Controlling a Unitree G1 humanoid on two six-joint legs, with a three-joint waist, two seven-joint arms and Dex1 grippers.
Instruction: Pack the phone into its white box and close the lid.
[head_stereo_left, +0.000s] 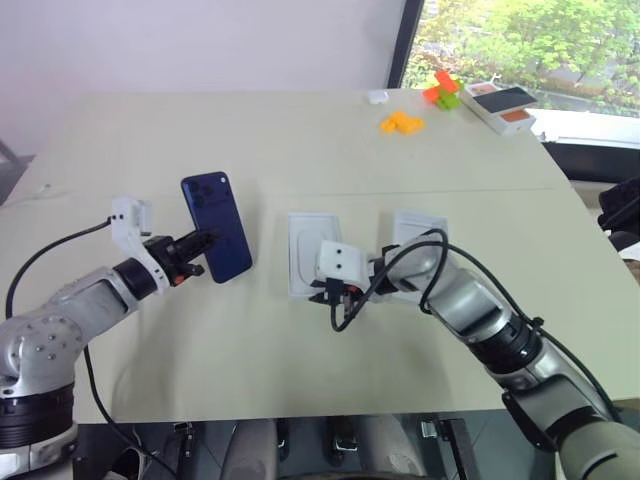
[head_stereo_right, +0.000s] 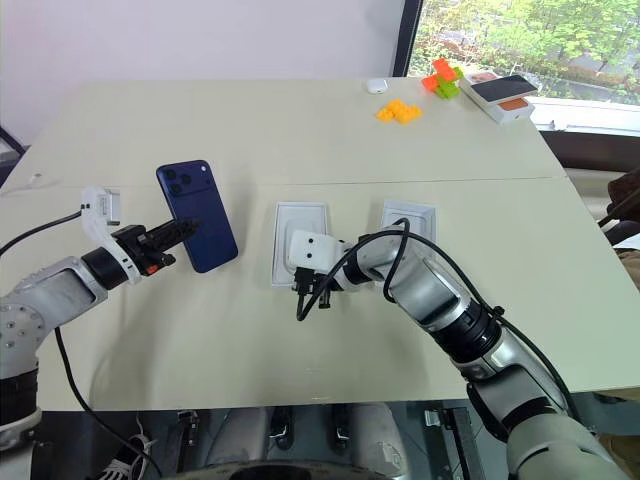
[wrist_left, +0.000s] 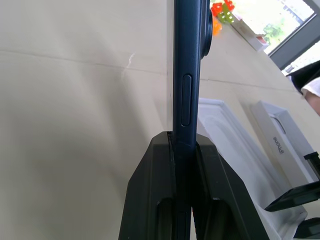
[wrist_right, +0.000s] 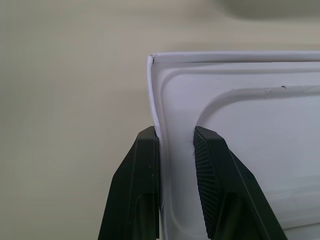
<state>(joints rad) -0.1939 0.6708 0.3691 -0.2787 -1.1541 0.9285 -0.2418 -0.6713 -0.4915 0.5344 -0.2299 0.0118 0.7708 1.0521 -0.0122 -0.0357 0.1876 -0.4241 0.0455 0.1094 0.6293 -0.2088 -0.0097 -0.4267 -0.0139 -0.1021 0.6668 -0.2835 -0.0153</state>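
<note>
Bringing the phone to the white box (head_stereo_left: 308, 252) is the step in hand, judged from the layout: a thin white insert (wrist_right: 240, 150) with a rounded recess sits in the box, so the phone (head_stereo_left: 216, 226) can go in. The left tool (head_stereo_left: 199, 243) is clamped on the phone's left long edge, holding it tilted, back up, above the counter (head_stereo_left: 300, 140), to the left of the box. The right tool (wrist_right: 176, 137) straddles the insert's raised rim at the near left corner of the box, one finger outside, one inside, jaws partly apart and not visibly pinching. A second white piece (head_stereo_left: 418, 240), probably the lid, lies just right of the box. Next move calls for letting go of that rim, bringing the phone over the box, then lowering it flat.
</note>
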